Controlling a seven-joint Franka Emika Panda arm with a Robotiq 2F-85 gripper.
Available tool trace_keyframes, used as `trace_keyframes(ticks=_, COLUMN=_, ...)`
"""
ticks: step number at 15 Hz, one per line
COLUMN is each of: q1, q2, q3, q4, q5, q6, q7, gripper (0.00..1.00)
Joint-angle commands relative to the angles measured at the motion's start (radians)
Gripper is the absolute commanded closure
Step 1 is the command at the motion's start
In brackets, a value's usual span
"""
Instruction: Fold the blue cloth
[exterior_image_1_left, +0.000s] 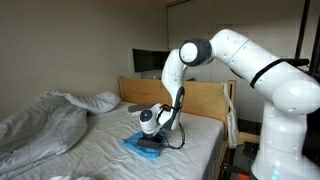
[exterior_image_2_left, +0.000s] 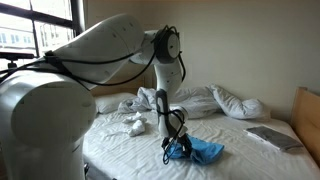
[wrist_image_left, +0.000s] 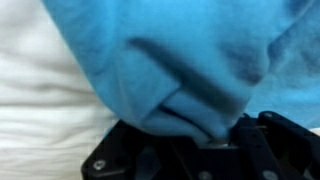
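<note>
Where blue cloth (wrist_image_left: 180, 60) bunches, tool (wrist_image_left: 215, 138) tips buried

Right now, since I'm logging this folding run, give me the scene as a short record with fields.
surface: bed with white sheet
target: blue cloth, crumpled, mostly lying on the sheet
gripper: shut on the blue cloth, low over the bed
nearby: duvet, rumpled, apart from the cloth
fold: not neatly done yet
</note>
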Motion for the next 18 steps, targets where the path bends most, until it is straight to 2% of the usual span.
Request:
trace_keyframes(ticks=1, q1=-0.040, q2=-0.015, q3=-0.008, q4=-0.078, q5=0.043, q6=0.053, q7=0.000, gripper=0.89)
trace_keyframes(ticks=4, q1=-0.050, q2=-0.023, q3=-0.013, q4=-0.094, q5=0.052, q6=0.070, q7=0.000, gripper=0.86)
trace_keyframes(ticks=5, q1=-0.054, q2=-0.028, q3=-0.009, q4=-0.102, q5=0.052, q6=0.069, q7=0.000, gripper=0.59)
trace_keyframes(ticks=7, q1=-0.045, q2=-0.036, q3=-0.007, q4=-0.094, q5=0.050, q6=0.067, q7=0.000, gripper=0.53)
trace_keyframes(ticks=14, q1=-0.001, q2=-0.084, q3=0.011, q4=-0.093, q5=0.029, q6=0.050, q7=0.000, gripper=0.07)
trace_keyframes(ticks=15, q1=0.003, q2=-0.082, q3=0.015, q4=-0.092, q5=0.028, q6=0.044, q7=0.000, gripper=0.02)
trace_keyframes(ticks=18, q1=0.008, q2=-0.062, q3=0.029, q4=-0.090, q5=0.041, q6=0.042, q7=-0.026, gripper=0.00)
